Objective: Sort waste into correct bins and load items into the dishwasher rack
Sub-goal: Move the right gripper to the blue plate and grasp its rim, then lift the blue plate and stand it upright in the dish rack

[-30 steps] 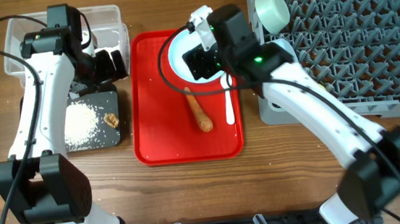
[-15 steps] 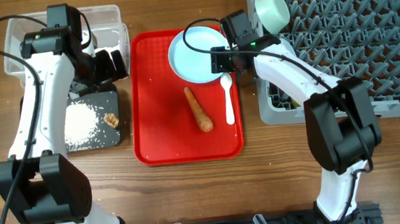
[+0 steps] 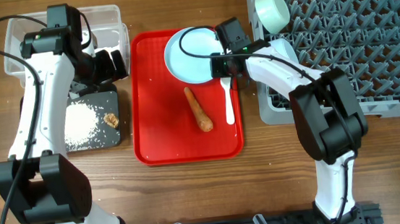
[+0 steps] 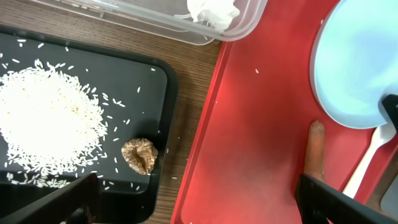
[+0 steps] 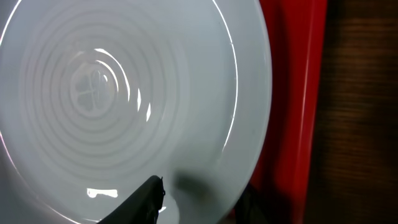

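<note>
The pale blue plate (image 3: 189, 53) lies at the back of the red tray (image 3: 166, 140). My right gripper (image 3: 225, 63) is closing on its right rim, one finger on the plate's face (image 5: 124, 93) and the other under the edge (image 5: 202, 202). The orange carrot (image 3: 200, 109) and the white spoon (image 3: 228, 104) lie on the red tray. My left gripper (image 3: 106, 64) is open and empty (image 4: 199, 208), hovering between the clear tub (image 3: 29, 29) and the black tray (image 3: 108, 102). The black tray holds the rice (image 4: 43, 124) and the brown scrap (image 4: 140, 155). The napkin (image 4: 211, 11) is in the tub.
The grey dishwasher rack (image 3: 353, 40) fills the back right, with one pale round vessel (image 3: 272, 10) at its left corner. The rack's near-left corner is just right of my right gripper. Bare wooden table lies in front of the trays.
My right gripper dropped from over the plate to its right rim and is still closing there. The plate has slid slightly left. The left arm has not moved.
</note>
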Motion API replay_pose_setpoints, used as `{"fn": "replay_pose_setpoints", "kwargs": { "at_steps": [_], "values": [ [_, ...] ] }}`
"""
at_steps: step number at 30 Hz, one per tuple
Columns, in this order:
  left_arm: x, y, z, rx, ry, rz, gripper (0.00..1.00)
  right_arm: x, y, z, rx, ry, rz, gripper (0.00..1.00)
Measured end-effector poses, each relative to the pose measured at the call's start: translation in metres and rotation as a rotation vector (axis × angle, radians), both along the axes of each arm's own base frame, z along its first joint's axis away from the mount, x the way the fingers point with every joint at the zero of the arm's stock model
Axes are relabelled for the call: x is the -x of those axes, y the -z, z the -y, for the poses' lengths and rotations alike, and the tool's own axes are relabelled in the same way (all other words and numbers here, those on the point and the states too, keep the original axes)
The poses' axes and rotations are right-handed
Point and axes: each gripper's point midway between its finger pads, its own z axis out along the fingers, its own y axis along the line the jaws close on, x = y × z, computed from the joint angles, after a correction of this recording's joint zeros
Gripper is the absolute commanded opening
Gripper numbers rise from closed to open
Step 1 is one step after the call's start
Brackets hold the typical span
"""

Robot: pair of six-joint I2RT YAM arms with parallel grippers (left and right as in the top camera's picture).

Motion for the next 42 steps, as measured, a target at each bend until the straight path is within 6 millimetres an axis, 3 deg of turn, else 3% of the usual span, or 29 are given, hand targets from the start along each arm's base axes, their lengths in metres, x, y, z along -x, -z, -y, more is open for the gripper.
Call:
{"fn": "replay_pose_setpoints", "kwargs": {
  "at_steps": [7,17,21,25,29,30,31,34,39,42],
  "values": [
    [0.0,0.0,0.0,0.0,0.0,0.0,1.0,-0.005,0.004,0.001,0.025,-0.024,0.024,0.07],
    [0.0,0.0,0.0,0.0,0.0,0.0,1.0,-0.008,0.002,0.0,0.026,-0.031,0.034,0.04],
    [0.0,0.0,0.0,0.0,0.0,0.0,1.0,-0.009,-0.011,0.0,0.036,-0.057,0.05,0.04],
    [0.0,0.0,0.0,0.0,0.0,0.0,1.0,-0.018,-0.068,0.008,0.059,-0.05,0.175,0.04],
    [0.0,0.0,0.0,0.0,0.0,0.0,1.0,-0.027,-0.152,0.032,0.124,-0.018,0.376,0.04],
    [0.0,0.0,0.0,0.0,0.0,0.0,1.0,-0.029,-0.181,0.046,0.18,0.006,0.447,0.04],
    [0.0,0.0,0.0,0.0,0.0,0.0,1.0,-0.029,-0.195,0.056,0.226,0.026,0.483,0.04],
    [0.0,0.0,0.0,0.0,0.0,0.0,1.0,-0.027,-0.22,0.084,0.363,0.089,0.546,0.04],
    [0.0,0.0,0.0,0.0,0.0,0.0,1.0,-0.017,-0.286,0.154,0.629,0.265,0.669,0.04],
    [0.0,0.0,0.0,0.0,0.0,0.0,1.0,-0.013,-0.297,0.198,0.755,0.344,0.648,0.04]
  ]
}}
